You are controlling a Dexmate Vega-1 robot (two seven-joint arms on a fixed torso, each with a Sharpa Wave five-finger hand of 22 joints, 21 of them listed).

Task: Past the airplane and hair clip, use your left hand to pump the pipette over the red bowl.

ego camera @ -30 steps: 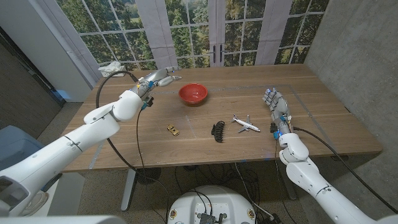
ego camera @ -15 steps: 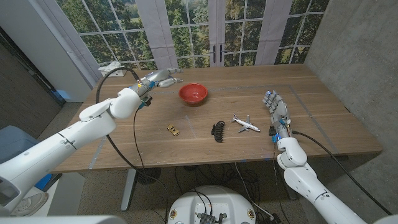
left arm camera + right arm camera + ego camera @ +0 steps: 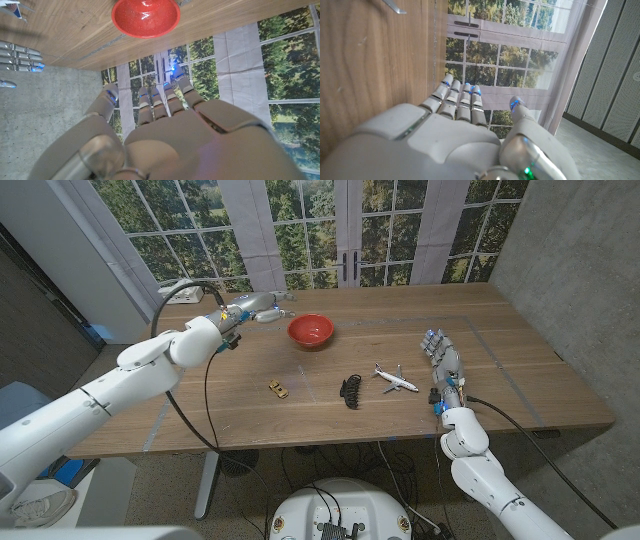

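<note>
Found the red bowl (image 3: 310, 330) upright on the wooden table (image 3: 520, 380), toward the far side and left of centre: round, glossy, a plain red all over, with nothing visible inside. Met the same bowl in the left wrist view (image 3: 145, 18), its shiny inside facing the camera.

Placed the airplane (image 3: 397, 378), white and small, on the near side of the bowl, with the black hair clip (image 3: 349, 390) just beside it on the left. Spotted a small yellow toy car (image 3: 278, 388) further left, well apart from both.

Caught the left hand (image 3: 252, 310) raised above the table just left of the bowl, fingers (image 3: 160, 102) stretched out close together toward it, thumb held apart. Could tell that the hand gripped nothing.

Found the right hand (image 3: 443, 355) by the table's right side, well apart from the airplane, fingers (image 3: 462, 102) straight, thumb spread, holding nothing.
</note>
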